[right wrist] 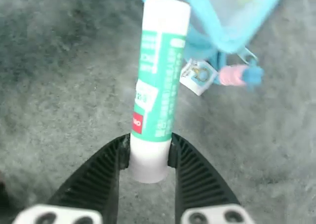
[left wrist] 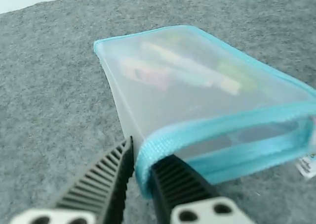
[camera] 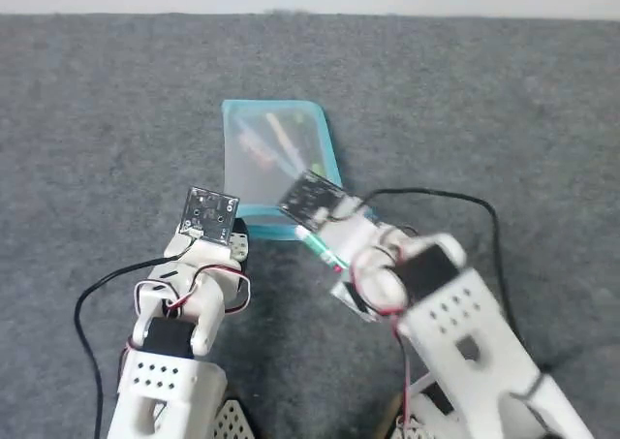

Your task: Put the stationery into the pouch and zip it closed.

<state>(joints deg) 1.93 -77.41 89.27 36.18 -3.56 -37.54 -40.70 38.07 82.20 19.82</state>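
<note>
- We judge the task partly done: several pieces of stationery (left wrist: 182,70) already lie inside the pouch (left wrist: 207,100), showing through its clear wall.
- What is left, as we read it: the glue stick (right wrist: 159,80) is not yet in, and the pouch's mouth looks unzipped. The pull (right wrist: 241,75) hangs at one corner of the pouch, beside a small tag (right wrist: 196,76).
- The left claw (left wrist: 145,157) is clamped on the blue edge at the other corner of the pouch's mouth, with one jaw on each side of it.
- The right claw (right wrist: 149,149) grips the glue stick by its white end, its jaws only as wide as the stick. The stick's far end points at the pouch's mouth, close to the corner with the pull.
- The pouch lies on the grey mat (camera: 484,100), its mouth toward both arms.
</note>
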